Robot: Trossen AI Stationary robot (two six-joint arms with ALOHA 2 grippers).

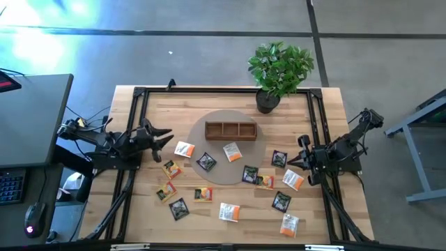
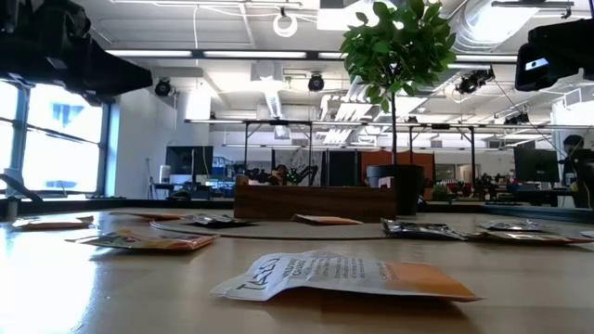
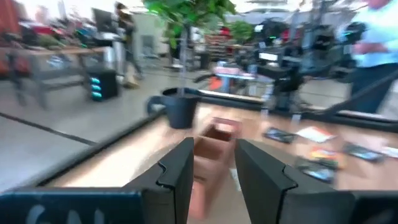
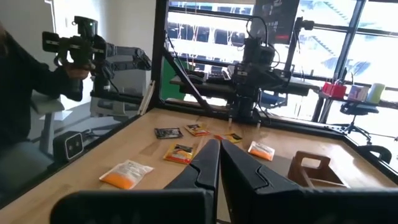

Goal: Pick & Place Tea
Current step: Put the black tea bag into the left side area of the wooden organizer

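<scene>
Several flat square tea sachets lie scattered on the wooden table: white-and-orange [image 1: 184,148], black [image 1: 205,162], yellow-orange [image 1: 171,168]. One white-and-orange sachet [image 2: 343,276] fills the low view's foreground. The brown three-compartment tray [image 1: 231,130] stands on a round mat and holds nothing. My left gripper [image 1: 165,137] hovers open at the table's left side and points toward the tray [image 3: 214,140]. My right gripper [image 1: 293,162] hovers shut at the table's right side, beside a black sachet [image 1: 279,159] and a white-and-orange one [image 1: 292,180]. Its wrist view looks across the sachets [image 4: 127,173] and the tray [image 4: 314,169].
A potted plant [image 1: 279,70] stands at the table's far edge, behind the tray. The round mat [image 1: 230,171] lies mid-table. Black frame rails [image 1: 136,118] run along both sides. In the right wrist view, a person [image 4: 25,93] holds the handle of a jointed arm beyond the table.
</scene>
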